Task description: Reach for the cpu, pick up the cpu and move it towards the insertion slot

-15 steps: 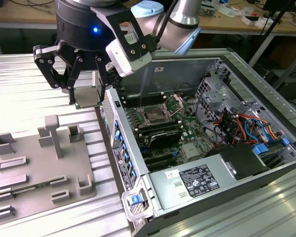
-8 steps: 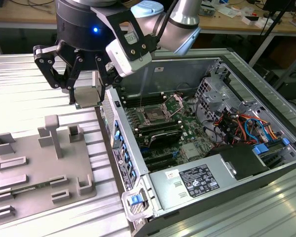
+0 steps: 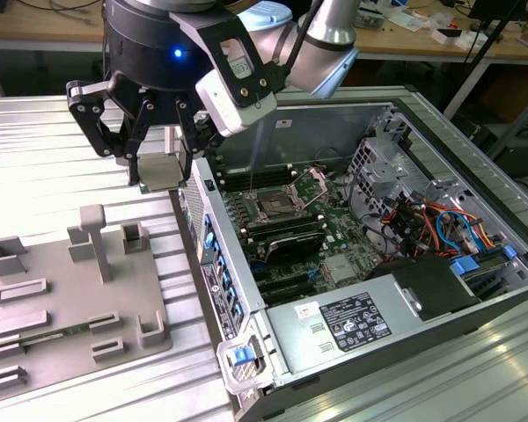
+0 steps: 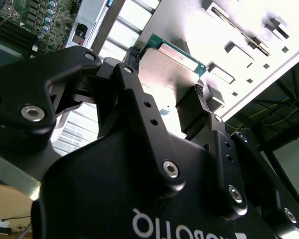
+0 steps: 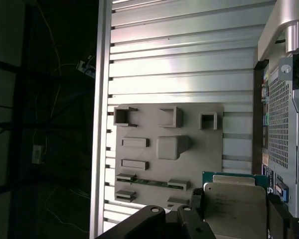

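Observation:
My gripper (image 3: 161,176) is shut on the cpu (image 3: 164,172), a small silvery square chip held in the air between the two black fingers. It hangs above the slatted table, just to the exterior view's left of the open computer case. Both wrist views show the cpu (image 4: 172,62) (image 5: 234,209) clamped by its edges, its green rim showing past the metal face. The insertion slot (image 3: 275,207), a square socket with a shiny frame and raised clamp plate, lies on the motherboard to the exterior view's right of the gripper.
A grey plastic fixture (image 3: 70,290) (image 5: 167,149) with posts and recesses lies on the table below the gripper, with a thin green memory stick (image 3: 44,332) (image 5: 149,182) in it. The case's side wall (image 3: 220,255) stands between gripper and motherboard. Cables and a drive cage (image 3: 405,189) crowd the far side.

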### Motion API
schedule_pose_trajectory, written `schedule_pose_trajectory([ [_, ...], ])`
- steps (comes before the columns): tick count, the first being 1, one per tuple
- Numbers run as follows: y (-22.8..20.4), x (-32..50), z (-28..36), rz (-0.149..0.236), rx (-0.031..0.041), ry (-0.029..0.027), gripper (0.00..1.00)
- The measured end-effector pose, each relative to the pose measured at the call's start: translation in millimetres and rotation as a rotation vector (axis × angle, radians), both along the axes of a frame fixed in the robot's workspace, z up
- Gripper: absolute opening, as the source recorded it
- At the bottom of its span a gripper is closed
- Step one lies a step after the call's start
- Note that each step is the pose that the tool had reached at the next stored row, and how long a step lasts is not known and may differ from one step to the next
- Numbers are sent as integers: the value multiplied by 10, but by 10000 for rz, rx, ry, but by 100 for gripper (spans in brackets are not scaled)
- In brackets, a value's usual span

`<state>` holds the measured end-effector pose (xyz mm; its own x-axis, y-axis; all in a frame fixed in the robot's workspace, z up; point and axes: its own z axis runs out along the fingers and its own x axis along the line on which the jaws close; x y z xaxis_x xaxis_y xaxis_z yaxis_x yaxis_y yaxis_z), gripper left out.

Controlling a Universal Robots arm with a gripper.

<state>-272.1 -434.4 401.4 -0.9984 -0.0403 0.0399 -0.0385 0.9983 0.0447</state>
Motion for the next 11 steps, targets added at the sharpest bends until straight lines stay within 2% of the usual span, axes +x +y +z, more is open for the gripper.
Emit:
schedule_pose_trajectory([
  [11,0,165,0,-1,1,0,55],
])
